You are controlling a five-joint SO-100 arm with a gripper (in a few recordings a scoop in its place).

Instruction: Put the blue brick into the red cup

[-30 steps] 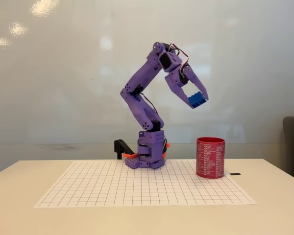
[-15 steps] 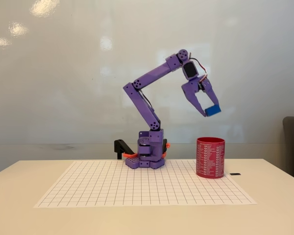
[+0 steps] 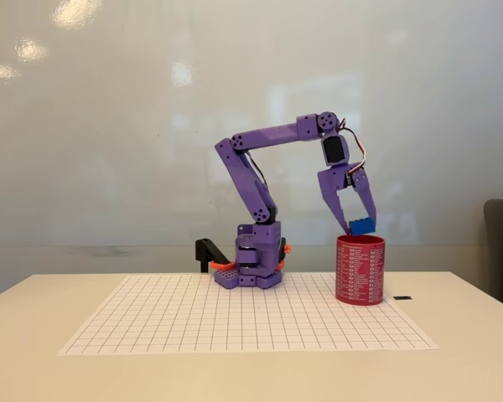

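Pincer (image 3: 360, 224) of the purple arm (image 3: 268, 138) points straight down, its two fingers pinching the blue brick (image 3: 361, 225) at their tips. Brick and fingertips hang just above the open mouth of the red cup (image 3: 360, 269), the brick's underside close to the rim and roughly over the cup's middle; whether it touches the rim cannot be told from the fixed view. The cup stands upright near the right edge of a white gridded sheet (image 3: 243, 322), rows of small white print running round its wall. Behind the wrist the forearm runs almost level to the left, then the upper arm drops steeply to the purple base (image 3: 253, 266) at the sheet's far edge. A black and orange clamp (image 3: 210, 254) sits just left of the base. The sheet lies on a pale worktop (image 3: 33, 368), and a small black object (image 3: 402, 297) rests on the worktop just right of the cup.
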